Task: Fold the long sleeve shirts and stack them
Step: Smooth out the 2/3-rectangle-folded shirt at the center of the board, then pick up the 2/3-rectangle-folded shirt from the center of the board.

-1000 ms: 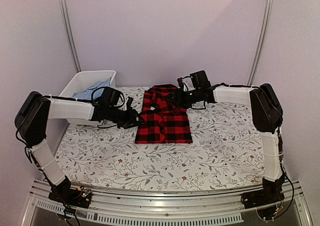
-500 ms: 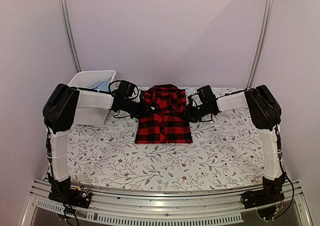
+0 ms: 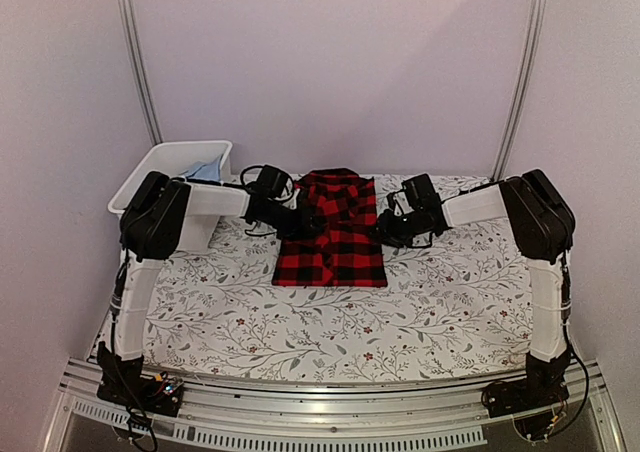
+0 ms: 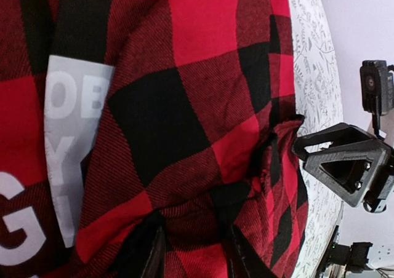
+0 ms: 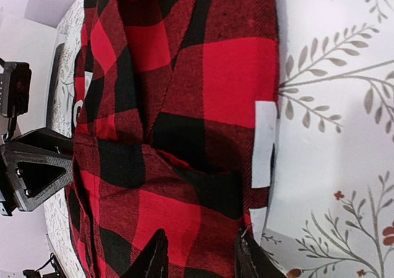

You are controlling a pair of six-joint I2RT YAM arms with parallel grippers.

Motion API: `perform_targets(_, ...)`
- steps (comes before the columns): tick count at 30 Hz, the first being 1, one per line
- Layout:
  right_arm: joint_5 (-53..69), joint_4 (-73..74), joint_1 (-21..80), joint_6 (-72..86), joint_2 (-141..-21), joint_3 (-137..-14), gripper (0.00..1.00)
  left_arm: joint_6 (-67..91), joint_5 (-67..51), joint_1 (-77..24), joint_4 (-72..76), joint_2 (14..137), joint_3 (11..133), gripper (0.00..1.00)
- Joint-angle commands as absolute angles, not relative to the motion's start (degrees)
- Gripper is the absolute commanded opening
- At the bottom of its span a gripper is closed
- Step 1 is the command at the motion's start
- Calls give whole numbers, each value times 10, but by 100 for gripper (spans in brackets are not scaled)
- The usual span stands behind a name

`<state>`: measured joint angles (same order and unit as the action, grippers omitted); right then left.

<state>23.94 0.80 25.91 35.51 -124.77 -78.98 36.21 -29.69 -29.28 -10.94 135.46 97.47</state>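
A red-and-black check long sleeve shirt (image 3: 330, 234) lies folded at the back middle of the table. My left gripper (image 3: 300, 226) is over it, just left of its middle, my right gripper (image 3: 384, 229) at its right edge. In the left wrist view the left gripper (image 4: 191, 253) is partly open at a puckered fold of the shirt (image 4: 184, 106), beside a white lettered tag (image 4: 74, 136). The right gripper (image 5: 200, 256) is partly open at the shirt's (image 5: 184, 75) edge by a white label (image 5: 265, 142). Each wrist view shows the opposite gripper across the cloth.
A white plastic bin (image 3: 170, 157) with light blue cloth (image 3: 205, 172) in it stands at the back left, close to the left arm. The floral tablecloth (image 3: 330, 322) covers the table. Metal posts rise at the back corners.
The left gripper moved right over the shirt, the right one came forward to its right edge, and both dropped to the cloth. The right gripper's jaws narrowed onto the shirt's edge. The shirt's middle has bunched slightly.
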Motion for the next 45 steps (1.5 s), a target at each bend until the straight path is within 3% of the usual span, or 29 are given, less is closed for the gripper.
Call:
perform_targets(1, 178, 65, 264, 336, -1195, -782, 37, 343, -279, -298, -138, 1328, 972, 36)
perform_targets(11, 167, 111, 320, 305, -1167, -833, 41, 323, -219, -294, -144, 1186, 886, 41)
perform_targets(20, 125, 105, 344, 310, -1052, -658, 37, 342, -215, -284, -97, 1010, 606, 38)
perform_targets(26, 89, 113, 368, 327, -995, -585, 34, 353, -212, -287, -75, 958, 507, 36)
perform_targets(45, 27, 141, 402, 347, -1021, -569, 28, 362, -177, -320, -62, 997, 490, 35)
